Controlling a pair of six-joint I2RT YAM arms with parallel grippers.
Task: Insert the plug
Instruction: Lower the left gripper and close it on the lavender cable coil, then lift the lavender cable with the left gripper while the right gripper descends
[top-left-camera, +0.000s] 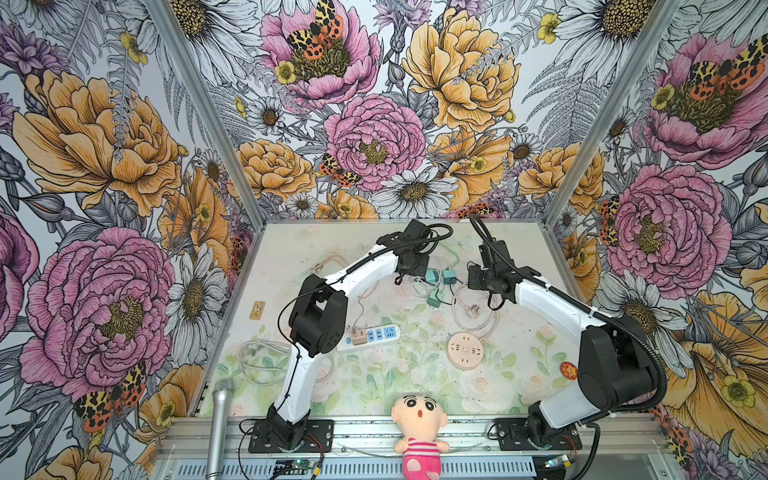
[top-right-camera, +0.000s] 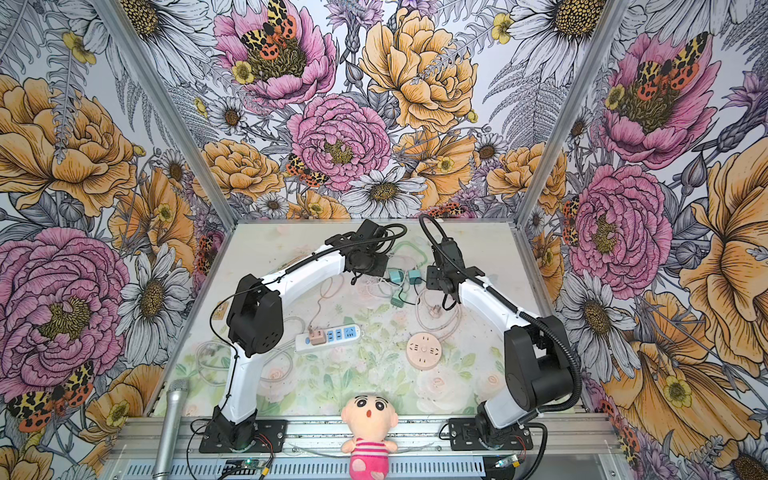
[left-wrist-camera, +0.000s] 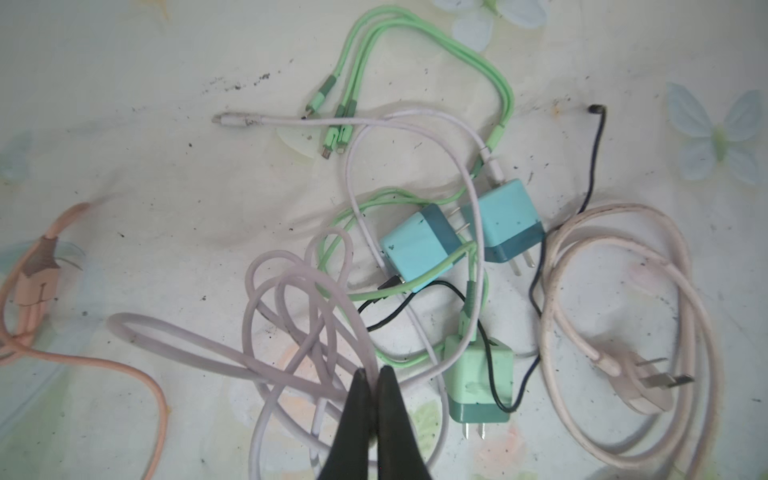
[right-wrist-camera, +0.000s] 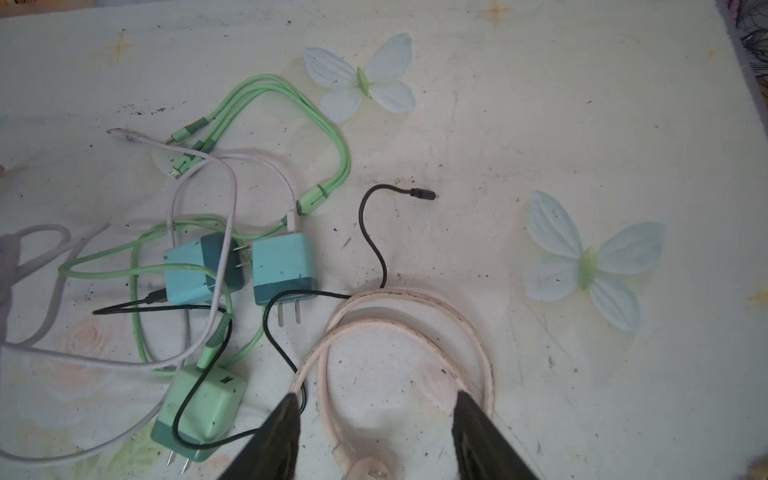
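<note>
Top views: flowered booth, cables heaped at the far end of the table

Both top views show a table under a pale rose-print cloth, boxed in by walls papered with huge flowers. At the front edge a silver microphone stands left of a plush doll. Mid-table lies a white power strip, with a round pink socket to its right.

Farther back, the left gripper has its jaws pressed together over loops of lilac cable; whether a strand is pinched cannot be told. Right of it lie a pair of blue chargers and a green charger. Beyond them the pink three-pin plug lies flat on the cloth within its coiled cord.

The right gripper stands open and empty near that plug, its fingers astride the cord's loop. In the right wrist view the plug's body shows between the two fingers, nearer the wrist than their tips.
</note>
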